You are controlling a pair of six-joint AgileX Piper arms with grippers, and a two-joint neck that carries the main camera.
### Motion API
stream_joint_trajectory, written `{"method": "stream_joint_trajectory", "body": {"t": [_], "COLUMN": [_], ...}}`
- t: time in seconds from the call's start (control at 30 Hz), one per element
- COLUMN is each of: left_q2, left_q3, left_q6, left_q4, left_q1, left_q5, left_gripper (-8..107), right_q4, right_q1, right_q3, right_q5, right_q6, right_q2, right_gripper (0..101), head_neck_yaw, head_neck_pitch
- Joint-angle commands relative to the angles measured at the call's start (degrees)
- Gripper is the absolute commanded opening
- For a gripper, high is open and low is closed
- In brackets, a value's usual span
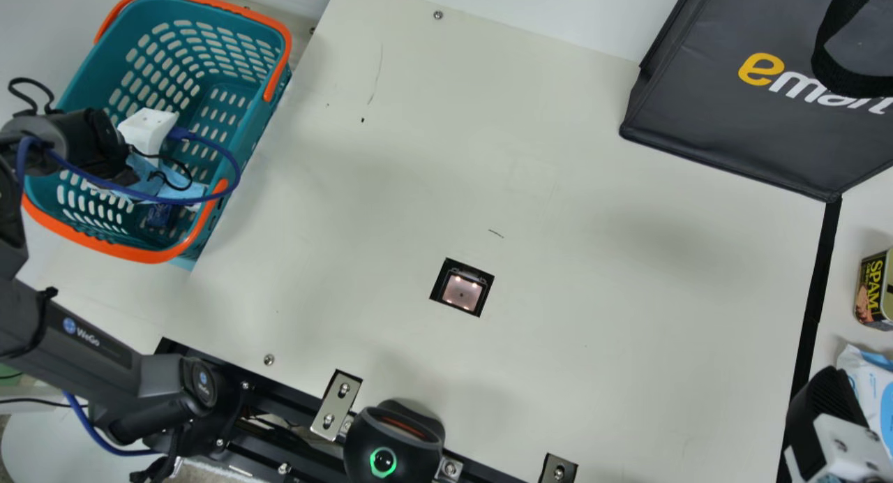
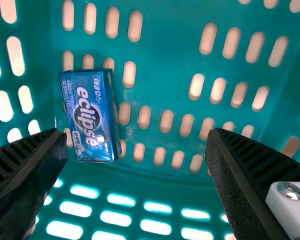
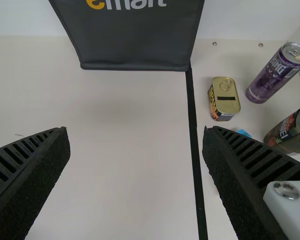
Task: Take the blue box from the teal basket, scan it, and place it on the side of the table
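Below the released left tool (image 1: 148, 130), the blue box (image 2: 91, 117) lies in the teal basket (image 1: 95, 82); the released right tool (image 1: 829, 407) overhangs the bench (image 1: 558, 259).

Can't see all of the dark grey fabric bag (image 1: 698, 120), cropped by the main view's top and right edges. There, catch just part of the right black-and-white gripper (image 1: 824, 403), cut off rightward, and partly covering a white-and-blue plastic packet (image 1: 854, 361). Can't read the small blue cardboard box (image 1: 160, 216) there.
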State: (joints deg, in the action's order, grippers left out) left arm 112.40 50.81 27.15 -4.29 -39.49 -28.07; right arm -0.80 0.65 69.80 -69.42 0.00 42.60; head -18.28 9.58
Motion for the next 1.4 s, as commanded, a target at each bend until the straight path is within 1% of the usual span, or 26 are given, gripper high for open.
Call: {"method": "stream_joint_trajectory", "body": {"t": [0.0,0.5,0.97,1.2,1.37], "left_q2": [0.19,1.80,3.88,4.77,5.41], "left_q3": [-0.11,-0.85,-0.63,-0.33,0.20], "left_q6": [0.04,-0.38,0.92,2.41,5.02], "left_q4": [0.08,0.22,1.66,3.44,6.60], "left_q1": [-0.10,-1.29,-2.29,-2.81,-3.32], "left_q5": [0.55,4.04,5.54,5.73,4.87], "left_gripper": [90,90,90,90,90], "right_q4": [0.00,0.00,0.00,0.00,0.00], "right_q1": [0.00,0.00,0.00,0.00,0.00], "right_q3": [0.00,0.00,0.00,0.00,0.00], "right_q5": [0.00,0.00,0.00,0.00,0.00], "right_q6": [0.00,0.00,0.00,0.00,0.00], "right_q2": [0.00,0.00,0.00,0.00,0.00], "right_gripper": [95,95,95,95,95], "head_neck_yaw": [-0.14,-0.14,-0.14,-0.14,-0.14], "head_neck_pitch": [-1.66,-1.66,-1.66,-1.66,-1.66]}}
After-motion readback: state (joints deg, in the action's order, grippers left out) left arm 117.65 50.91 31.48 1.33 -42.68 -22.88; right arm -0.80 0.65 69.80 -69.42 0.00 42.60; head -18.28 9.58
